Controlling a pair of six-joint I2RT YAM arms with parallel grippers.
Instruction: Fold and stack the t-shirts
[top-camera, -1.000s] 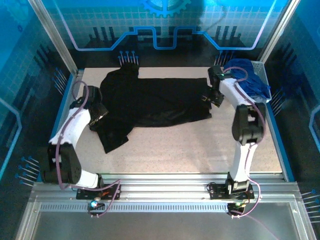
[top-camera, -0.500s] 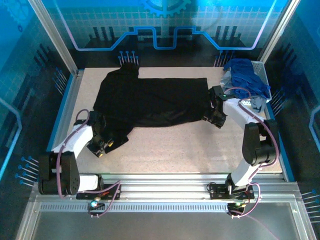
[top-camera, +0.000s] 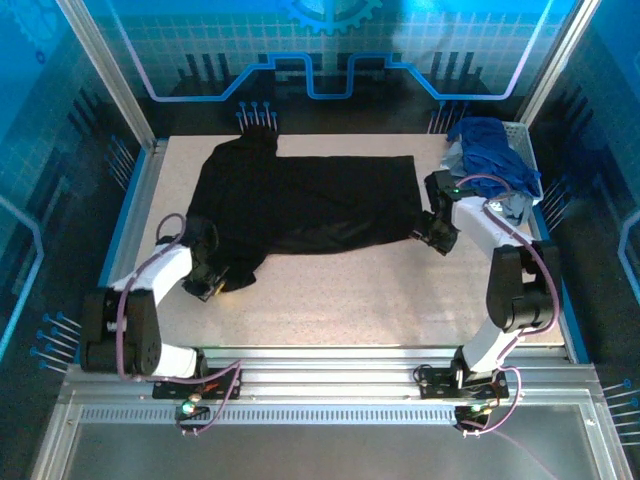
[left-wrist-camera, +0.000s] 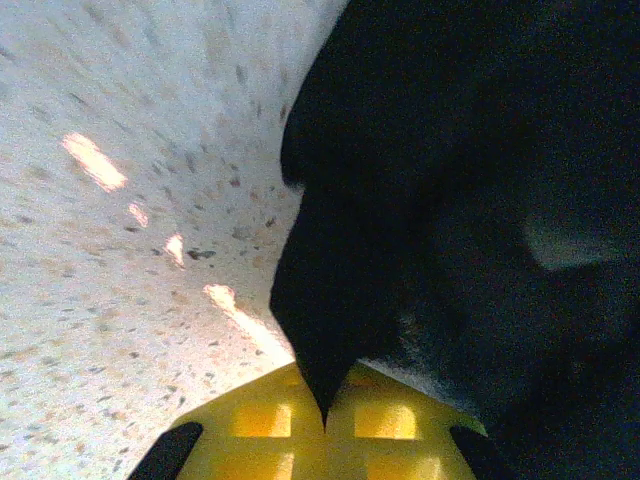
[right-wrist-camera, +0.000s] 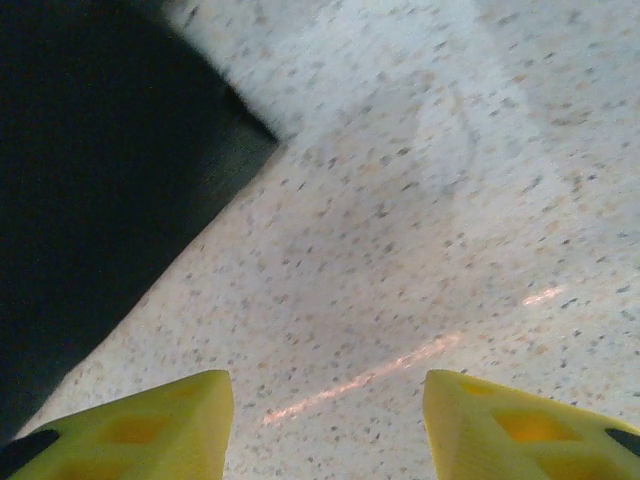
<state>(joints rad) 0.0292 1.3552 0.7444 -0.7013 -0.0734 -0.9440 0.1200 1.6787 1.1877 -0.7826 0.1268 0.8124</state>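
Note:
The large black t-shirt (top-camera: 300, 200) lies spread on the speckled table (top-camera: 380, 290), plain dark side up. My left gripper (top-camera: 214, 280) sits at its near-left sleeve. In the left wrist view the yellow fingers (left-wrist-camera: 255, 425) are shut, with a point of the black cloth (left-wrist-camera: 440, 200) pinched between the tips of the left gripper (left-wrist-camera: 325, 425). My right gripper (top-camera: 440, 236) hovers just right of the shirt's near-right corner. The right gripper (right-wrist-camera: 325, 385) stands open over bare table, the shirt's edge (right-wrist-camera: 90, 180) to its left. A royal blue shirt (top-camera: 490, 150) is heaped in the basket.
The white mesh basket (top-camera: 524, 136) stands at the far right corner, with pale grey-blue cloth (top-camera: 512, 206) hanging at its near side. Metal frame rails and blue walls bound the table. Bare tabletop runs along the near side.
The left gripper moved down and nearer onto the sleeve, then shut on it. The right gripper left the shirt's right edge and moved nearer, off the corner. The shirt's body lies as before.

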